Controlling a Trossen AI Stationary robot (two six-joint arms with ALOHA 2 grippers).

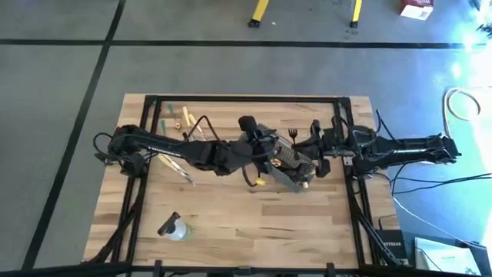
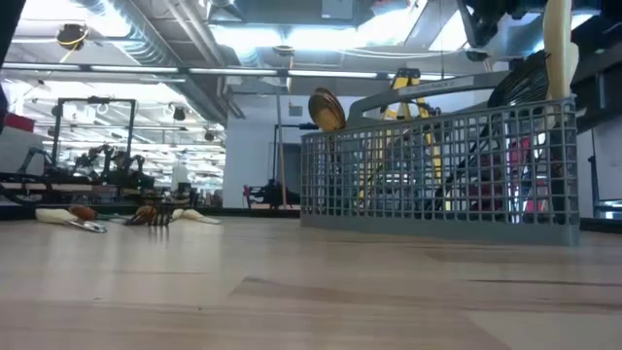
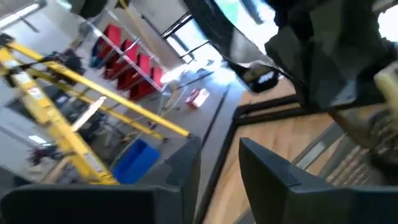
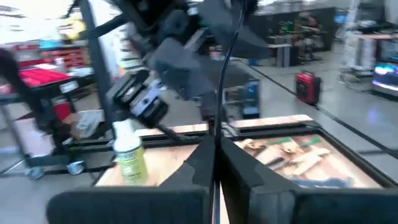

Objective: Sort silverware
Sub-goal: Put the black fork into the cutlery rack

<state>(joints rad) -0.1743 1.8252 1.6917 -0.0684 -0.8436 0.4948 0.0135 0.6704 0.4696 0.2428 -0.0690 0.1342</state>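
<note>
A grey wire-mesh basket (image 1: 290,171) (image 2: 437,165) sits mid-table. A gold spoon (image 2: 326,109) and a pale tan utensil (image 2: 557,53) stand up out of it. More silverware (image 1: 175,117) (image 4: 292,152), tan and green, lies on the table's far left. A black fork (image 1: 294,137) shows just beyond the basket. My left gripper (image 1: 267,156) (image 3: 217,171) hangs over the basket's left part, open, with nothing between its fingers. My right gripper (image 1: 304,151) (image 4: 214,149) is at the basket's far right side, fingers together. My right gripper's fingers are closed, and a thin dark strand (image 4: 225,74) rises from just past their tips. I cannot tell whether it is a slim black utensil held between them or a cable of the other arm behind them. My left gripper touches nothing.
A small clear bottle (image 1: 173,228) (image 4: 129,155) lies near the table's front left. Black frame rails (image 1: 246,98) run along the table's far, left and right edges. Bare wood lies in front of the basket and at the near right.
</note>
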